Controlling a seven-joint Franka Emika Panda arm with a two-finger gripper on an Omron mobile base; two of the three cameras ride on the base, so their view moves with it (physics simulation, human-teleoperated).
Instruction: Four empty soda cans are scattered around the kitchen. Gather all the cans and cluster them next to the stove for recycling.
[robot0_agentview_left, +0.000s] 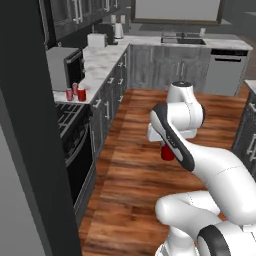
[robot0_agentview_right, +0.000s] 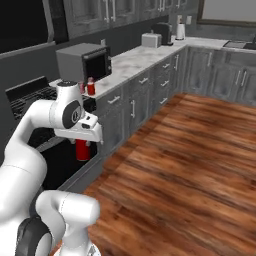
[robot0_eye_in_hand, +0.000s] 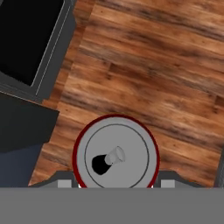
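Observation:
My gripper (robot0_agentview_left: 167, 148) is shut on a red soda can (robot0_agentview_left: 167, 154) and holds it upright in the air above the wooden floor, in front of the stove (robot0_agentview_left: 68, 118). The hand view looks straight down on the held can's silver top (robot0_eye_in_hand: 116, 155), with a finger on either side of it. In the right base view the held can (robot0_agentview_right: 82, 150) hangs under the hand in front of the black oven door. Three more red soda cans (robot0_agentview_left: 75, 93) stand close together on the marble counter right beside the stove; two of them (robot0_agentview_right: 91, 88) also show in the right base view.
A dark boxy countertop oven (robot0_agentview_left: 65, 67) stands just behind the clustered cans. A toaster (robot0_agentview_left: 96, 40) and a kettle (robot0_agentview_left: 118, 31) sit farther along the counter. A dishwasher (robot0_agentview_left: 227, 71) is on the far wall. Open wooden floor (robot0_agentview_right: 190, 160) stretches to the right.

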